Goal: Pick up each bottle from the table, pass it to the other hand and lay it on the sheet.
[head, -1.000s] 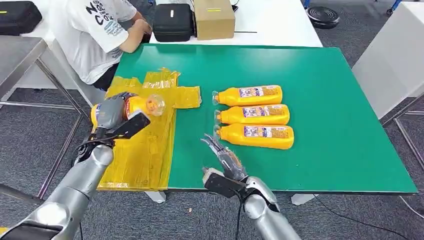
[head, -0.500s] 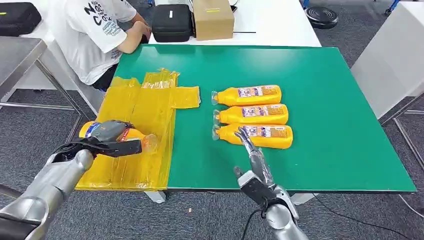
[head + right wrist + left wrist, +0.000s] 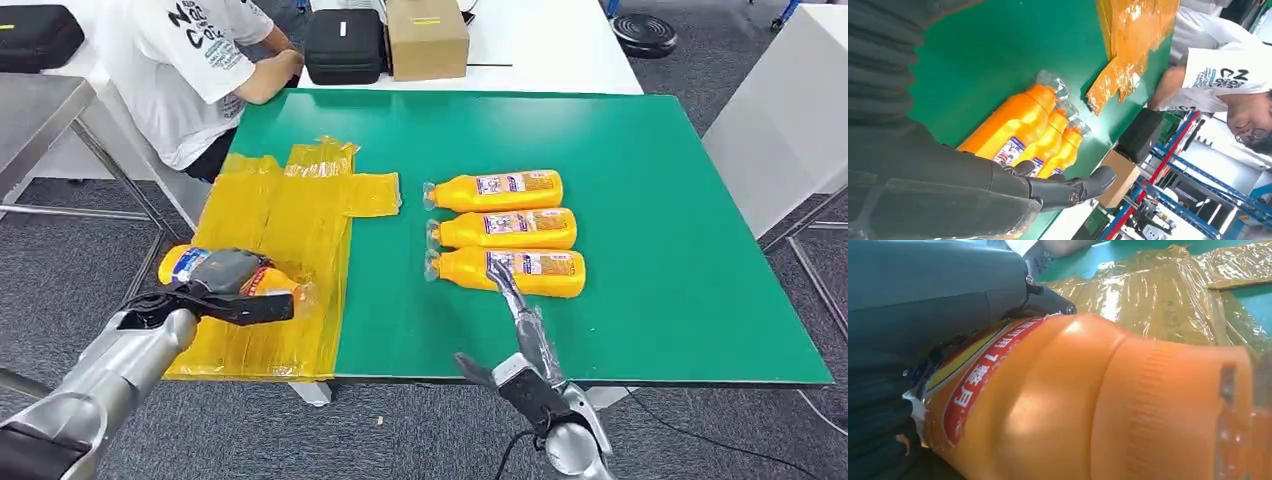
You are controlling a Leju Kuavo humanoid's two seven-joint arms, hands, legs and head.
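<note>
An orange bottle (image 3: 232, 275) with a clear cap was gripped by the left hand (image 3: 222, 283) over the yellow sheet (image 3: 290, 220). The right hand (image 3: 520, 320) was extended, fingers apart and empty, fingertips over the nearest of three bottles (image 3: 505, 232) on the green table (image 3: 650, 200).

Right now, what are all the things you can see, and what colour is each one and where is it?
Bottles on the table: three, orange, lying side by side on the green top, caps toward the sheet.
Held bottle: one, orange, in the left hand over the near part of the sheet.
Sheet: one, yellow, crinkly, on the table's left end.
Table: one, green top.
Case: one, black, on the white surface beyond the table.
Box: one, brown cardboard, beside the case.
Person: one, white printed shirt, sitting at the far left corner.
Left hand: grey, grips the held bottle.
Right hand: dark, fingers stretched toward the nearest of the three bottles, holding nothing.
</note>
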